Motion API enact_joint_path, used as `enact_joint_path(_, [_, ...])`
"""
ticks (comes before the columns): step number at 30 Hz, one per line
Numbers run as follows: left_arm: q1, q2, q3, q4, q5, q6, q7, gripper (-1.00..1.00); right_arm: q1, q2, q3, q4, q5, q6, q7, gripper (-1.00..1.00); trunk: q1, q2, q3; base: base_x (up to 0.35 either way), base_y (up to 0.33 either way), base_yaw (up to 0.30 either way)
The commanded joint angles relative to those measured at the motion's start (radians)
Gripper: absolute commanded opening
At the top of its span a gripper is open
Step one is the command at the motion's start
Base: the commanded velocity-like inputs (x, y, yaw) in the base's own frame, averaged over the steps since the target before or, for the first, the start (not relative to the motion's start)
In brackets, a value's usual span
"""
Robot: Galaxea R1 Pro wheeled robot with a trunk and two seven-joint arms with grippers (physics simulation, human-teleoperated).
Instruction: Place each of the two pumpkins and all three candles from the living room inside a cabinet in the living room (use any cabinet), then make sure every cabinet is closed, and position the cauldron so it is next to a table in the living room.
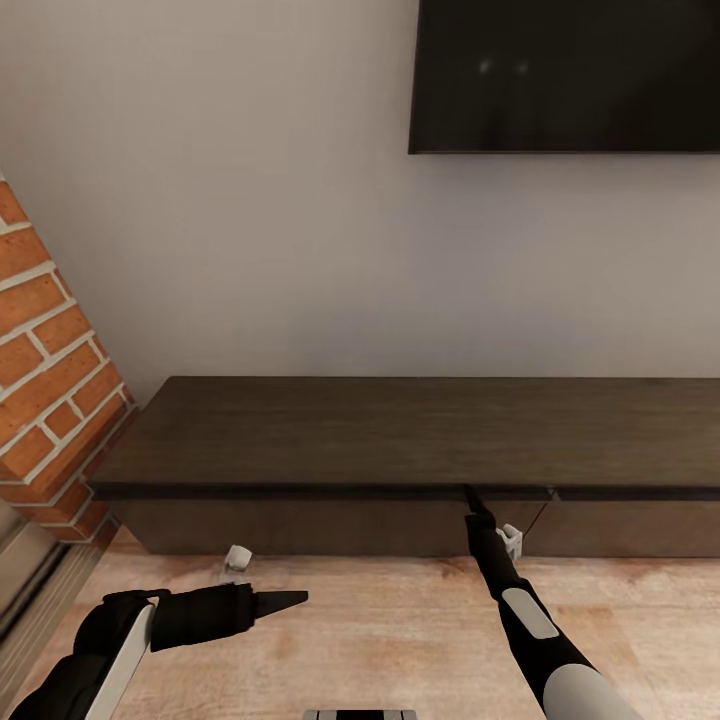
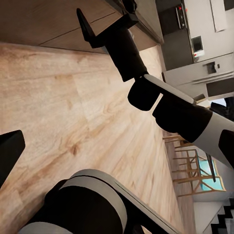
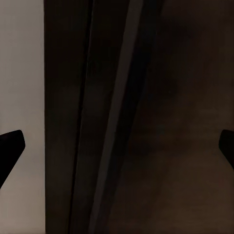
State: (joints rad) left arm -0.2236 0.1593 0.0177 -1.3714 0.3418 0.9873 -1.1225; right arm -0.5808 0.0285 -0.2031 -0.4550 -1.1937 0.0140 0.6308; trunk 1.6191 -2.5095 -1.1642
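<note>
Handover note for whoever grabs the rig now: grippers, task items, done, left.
Right gripper: open and empty, fingertips up at the top edge of the cabinet front, near the seam between two drawer fronts.
Left gripper: holds nothing, parked low over the wood floor; I cannot tell whether it is open or shut.
Cabinet: the drawer fronts in view look shut, top bare.
Pumpkins, candles, cauldron: not in sight from here, so I cannot confirm what is stowed.
Left: probably open a drawer with the right arm, fetch and stow the items, shut every drawer, then place the cauldron by a table.
</note>
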Motion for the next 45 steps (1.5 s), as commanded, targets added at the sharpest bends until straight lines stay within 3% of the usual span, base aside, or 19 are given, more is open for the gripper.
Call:
enact_joint_path(1, [0.0, 0.0, 0.0, 0.0, 0.001, 0.005, -0.002, 1.0, 0.0, 0.0, -0.001, 0.001, -0.008, 0.001, 0.004, 1.0, 0.0, 0.0, -0.001, 0.006, 0.0, 0.0])
enact_joint_path(45, [0.0, -0.001, -0.001, 0.0, 0.0, 0.005, -0.002, 1.0, 0.0, 0.0, -0.001, 0.004, -0.004, -0.011, 0.003, 1.0, 0.0, 0.0, -0.001, 0.028, 0.0, 0.0])
